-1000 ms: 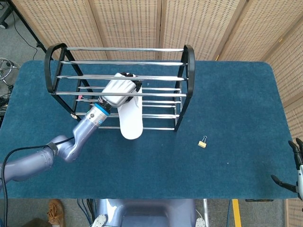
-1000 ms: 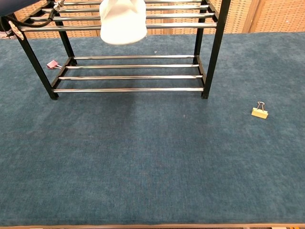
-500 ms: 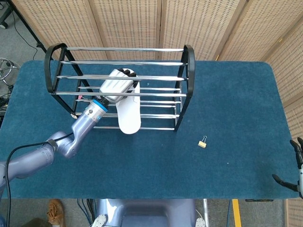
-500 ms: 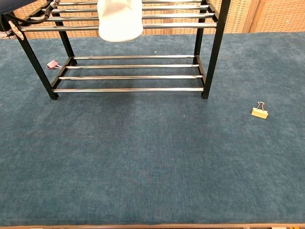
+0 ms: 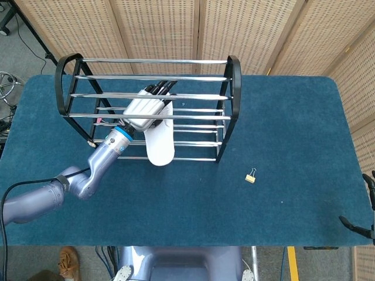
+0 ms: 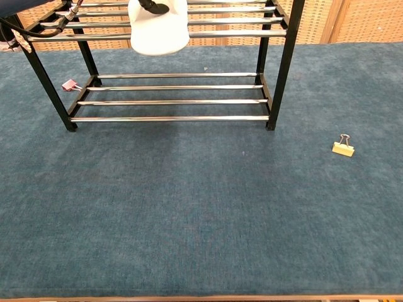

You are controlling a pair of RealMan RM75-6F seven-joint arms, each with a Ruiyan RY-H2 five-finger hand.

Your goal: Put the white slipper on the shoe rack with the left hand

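Observation:
The white slipper (image 5: 159, 146) lies on the middle shelf of the black and chrome shoe rack (image 5: 228, 76), its near end overhanging the front bar. My left hand (image 5: 143, 111) rests over the slipper's far part, fingers stretched out straight across the bars. In the chest view the slipper (image 6: 158, 34) sits on the rack's (image 6: 277, 63) middle shelf with one dark fingertip (image 6: 154, 7) lying on it. Only the spread fingertips of my right hand (image 5: 369, 208) show at the right edge, holding nothing.
A yellow binder clip (image 5: 251, 176) lies on the blue table cloth right of the rack, also visible in the chest view as the clip (image 6: 343, 147). A pink clip (image 6: 68, 84) sits by the rack's left rear leg. Wicker screens stand behind the table.
My left hand's fingers, curled around the slipper before, have stretched out. The slipper shifted slightly left and back, and now rests on the middle shelf. The right hand slid further out of view.

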